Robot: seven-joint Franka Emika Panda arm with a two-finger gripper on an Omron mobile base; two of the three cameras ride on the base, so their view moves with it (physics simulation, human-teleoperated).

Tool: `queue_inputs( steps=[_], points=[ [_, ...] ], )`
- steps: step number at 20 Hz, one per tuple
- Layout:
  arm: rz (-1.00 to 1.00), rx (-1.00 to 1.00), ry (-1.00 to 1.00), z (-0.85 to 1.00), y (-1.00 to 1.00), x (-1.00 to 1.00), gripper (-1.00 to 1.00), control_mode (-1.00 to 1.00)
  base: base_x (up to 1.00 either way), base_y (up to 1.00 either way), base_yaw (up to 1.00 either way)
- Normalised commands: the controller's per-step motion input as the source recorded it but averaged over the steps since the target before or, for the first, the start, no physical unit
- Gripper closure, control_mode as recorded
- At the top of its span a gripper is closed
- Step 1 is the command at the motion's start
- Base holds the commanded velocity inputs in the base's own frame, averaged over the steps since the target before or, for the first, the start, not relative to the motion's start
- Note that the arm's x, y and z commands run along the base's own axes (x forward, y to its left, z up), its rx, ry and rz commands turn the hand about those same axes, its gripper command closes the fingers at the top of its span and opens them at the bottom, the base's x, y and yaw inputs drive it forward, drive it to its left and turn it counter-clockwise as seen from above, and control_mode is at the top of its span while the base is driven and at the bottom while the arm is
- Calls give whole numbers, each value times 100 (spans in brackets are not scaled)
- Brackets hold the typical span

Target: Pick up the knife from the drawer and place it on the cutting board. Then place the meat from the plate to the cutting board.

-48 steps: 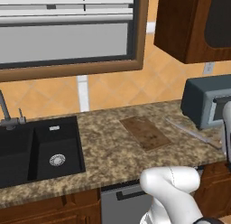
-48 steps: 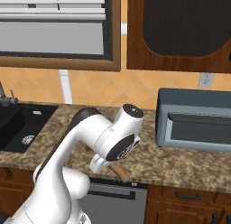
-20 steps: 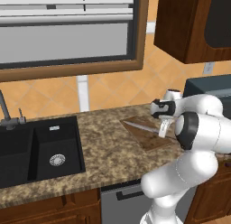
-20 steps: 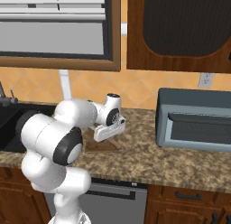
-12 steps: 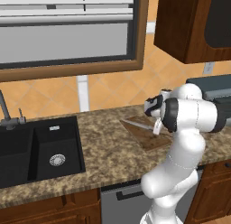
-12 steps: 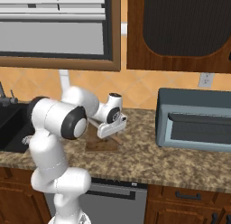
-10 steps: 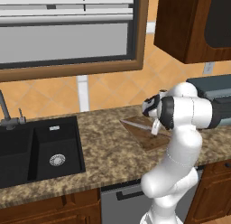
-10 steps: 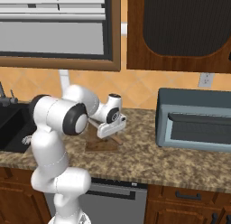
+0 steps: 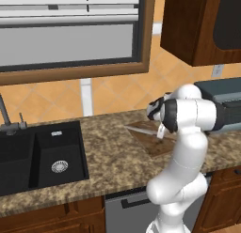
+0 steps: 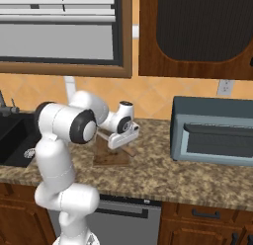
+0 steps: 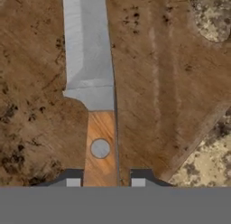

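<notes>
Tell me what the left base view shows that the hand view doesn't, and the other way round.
The left base view alone takes in the black sink, the window above it, the grey toaster oven and the white arm bent over the counter. The hand view alone shows close detail: the knife's brown handle with its round rivet, lying between the fingertips of the gripper. Both show the knife with its silvery blade over the cutting board, and the speckled granite counter around the board.
</notes>
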Motion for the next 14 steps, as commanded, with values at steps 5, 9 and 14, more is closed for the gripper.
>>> queue_inputs(
  steps=[5,9,14],
  points=[
    [0,-1,-24,22,26,-44,-100,-100,0,0,0],
    [0,-4,-14,88,14,-19,-100,-100,0,0,0],
    [-1,-1,-2,96,0,-45,-100,-100,0,0,0]
  ],
)
